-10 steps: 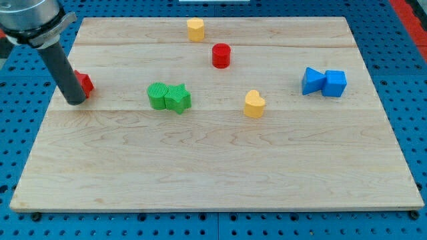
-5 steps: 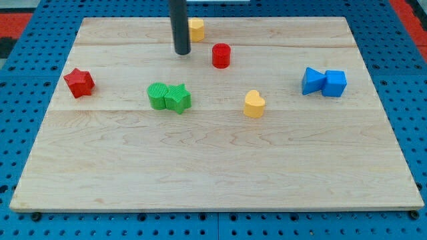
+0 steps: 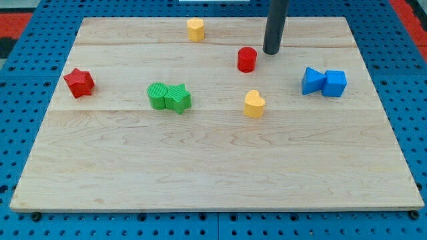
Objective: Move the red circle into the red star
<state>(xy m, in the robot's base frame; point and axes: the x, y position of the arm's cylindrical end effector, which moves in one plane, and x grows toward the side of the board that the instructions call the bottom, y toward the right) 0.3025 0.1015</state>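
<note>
My tip (image 3: 271,52) resting just right of the red circle (image 3: 247,59), no gripper showing, red star (image 3: 79,83) sitting far left on the surface (image 3: 213,167).

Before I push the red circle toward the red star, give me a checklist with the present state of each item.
1. My tip on the far side of the red circle from the red star: ok, it sits at the circle's upper right.
2. Tip touching the circle: not ok, a small gap shows.
3. Straight path to the star free: ok, the green blocks lie just below that line.
4. Yellow blocks off the path: ok.
5. Star on the board: ok, near its left edge.
</note>
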